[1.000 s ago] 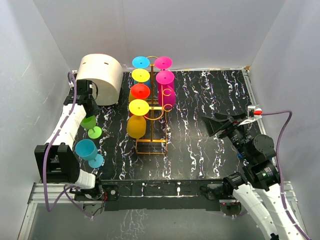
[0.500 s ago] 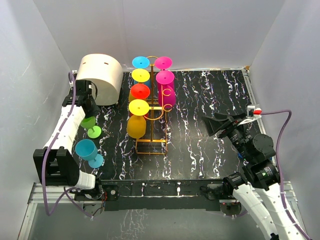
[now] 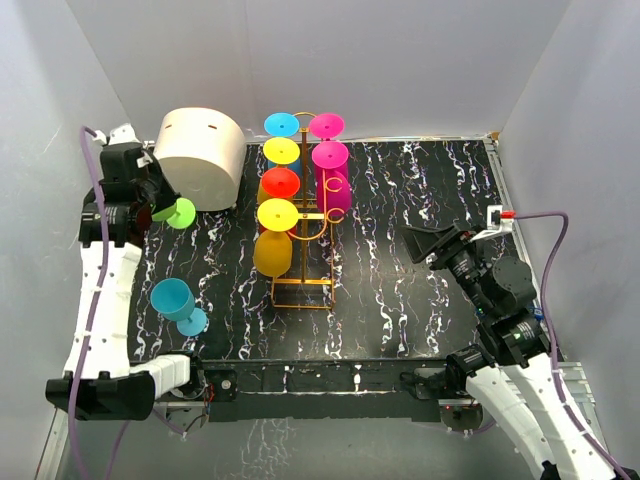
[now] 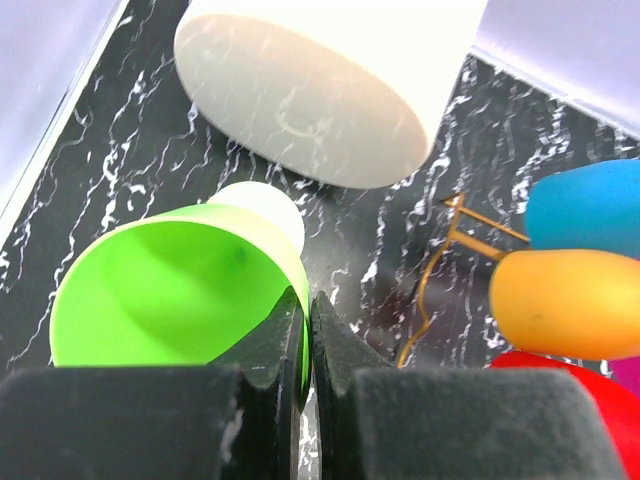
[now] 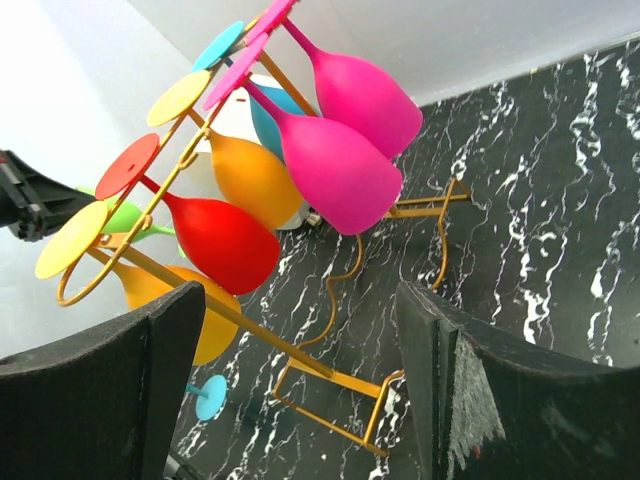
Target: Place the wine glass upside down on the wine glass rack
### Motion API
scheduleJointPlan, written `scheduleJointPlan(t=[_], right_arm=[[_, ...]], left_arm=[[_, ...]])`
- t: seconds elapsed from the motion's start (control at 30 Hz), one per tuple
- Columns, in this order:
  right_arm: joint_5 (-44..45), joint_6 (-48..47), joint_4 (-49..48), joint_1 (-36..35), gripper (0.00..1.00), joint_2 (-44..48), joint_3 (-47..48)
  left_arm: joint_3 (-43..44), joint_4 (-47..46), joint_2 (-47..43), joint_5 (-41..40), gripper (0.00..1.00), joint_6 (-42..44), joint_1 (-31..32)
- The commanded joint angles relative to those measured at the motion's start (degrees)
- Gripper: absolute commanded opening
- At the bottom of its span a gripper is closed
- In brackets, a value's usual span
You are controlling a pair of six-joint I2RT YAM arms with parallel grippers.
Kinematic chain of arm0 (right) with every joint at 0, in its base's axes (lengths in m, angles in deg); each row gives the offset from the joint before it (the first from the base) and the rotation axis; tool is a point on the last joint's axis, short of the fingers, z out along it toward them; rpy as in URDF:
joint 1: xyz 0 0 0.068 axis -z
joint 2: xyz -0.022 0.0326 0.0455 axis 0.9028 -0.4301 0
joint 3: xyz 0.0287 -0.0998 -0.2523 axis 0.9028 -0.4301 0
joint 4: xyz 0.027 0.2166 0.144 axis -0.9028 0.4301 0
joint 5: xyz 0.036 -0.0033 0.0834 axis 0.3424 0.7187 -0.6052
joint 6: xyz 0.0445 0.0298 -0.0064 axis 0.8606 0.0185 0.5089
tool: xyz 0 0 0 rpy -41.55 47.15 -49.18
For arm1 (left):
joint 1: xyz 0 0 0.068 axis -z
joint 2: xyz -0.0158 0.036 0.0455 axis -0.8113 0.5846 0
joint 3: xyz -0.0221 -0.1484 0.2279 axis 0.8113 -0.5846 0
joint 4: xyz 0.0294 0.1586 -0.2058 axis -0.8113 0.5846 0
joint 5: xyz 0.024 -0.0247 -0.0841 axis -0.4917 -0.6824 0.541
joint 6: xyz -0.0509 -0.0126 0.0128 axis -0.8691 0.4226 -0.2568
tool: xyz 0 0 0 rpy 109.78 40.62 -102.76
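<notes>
**Item: green glass (image 3: 178, 212) (image 4: 170, 300).** A second ago it stood upright on the black marbled table (image 3: 400, 290), beside the left arm. It is now off the surface, tipped on its side and carried back toward the left rear corner, just in front of the cream container (image 3: 200, 155).

**Left gripper (image 3: 152, 200) (image 4: 307, 325).** The jaws are drawn narrow, pinching the rim of the green bowl. The wrist view shows one finger inside the cup and one outside. The grip looks thin, so the turn-over calls for care.

**Rack (image 3: 300, 285) (image 5: 330, 375).** A gold wire stand at mid-table, well apart from the held glass. Six glasses already hang on it bowl-down: blue, yellow, red and yellow on its left side, two magenta on its right. The lower curls on the right side appear free, though the top view is too small to be certain.

**Teal glass (image 3: 178, 303).** It has not moved and stands upright near the left front.

**Right gripper (image 3: 432, 245) (image 5: 300, 390).** The jaws are spread wide and hold nothing. It hangs right of the rack, shifted only slightly.

**Status.** The pick-up is done. Inverting the glass and hooking it on the rack remain.
</notes>
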Motion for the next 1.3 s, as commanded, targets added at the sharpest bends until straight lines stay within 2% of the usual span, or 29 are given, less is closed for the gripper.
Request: scheduleJointPlan(t=[0.0, 0.23, 0.57, 0.67, 0.87, 1.13, 1.27], right_arm=[[-0.6, 5.9, -5.4, 0.0, 0.74, -0.8, -0.8], [-3.0, 9.4, -6.7, 0.0, 0.75, -1.5, -0.2], [-9.7, 8.2, -5.4, 0.0, 0.76, -5.4, 4.4], [-9.8, 9.4, -6.5, 0.0, 0.76, -4.6, 4.9], [-8.1, 14.4, -10.8, 0.0, 0.76, -2.3, 5.1], [-5.9, 18.8, -13.9, 0.0, 0.75, -1.9, 6.0], [-5.5, 20.5, -15.8, 0.0, 0.75, -2.3, 6.3]], left_arm=[[4.1, -0.7, -2.7, 5.5, 0.00, 1.4, -0.2], [9.6, -8.5, -7.0, 15.6, 0.00, 1.9, -0.1], [12.7, -25.5, -9.3, 33.8, 0.00, -4.9, -0.1], [12.7, -31.5, -9.3, 40.0, 0.00, -9.6, -0.1], [11.9, -48.1, -5.6, 52.0, 0.00, -25.6, -0.1], [10.8, -61.0, -1.2, 55.5, 0.00, -39.7, 0.1], [9.4, -62.3, 0.2, 54.0, 0.00, -42.3, 2.9]])
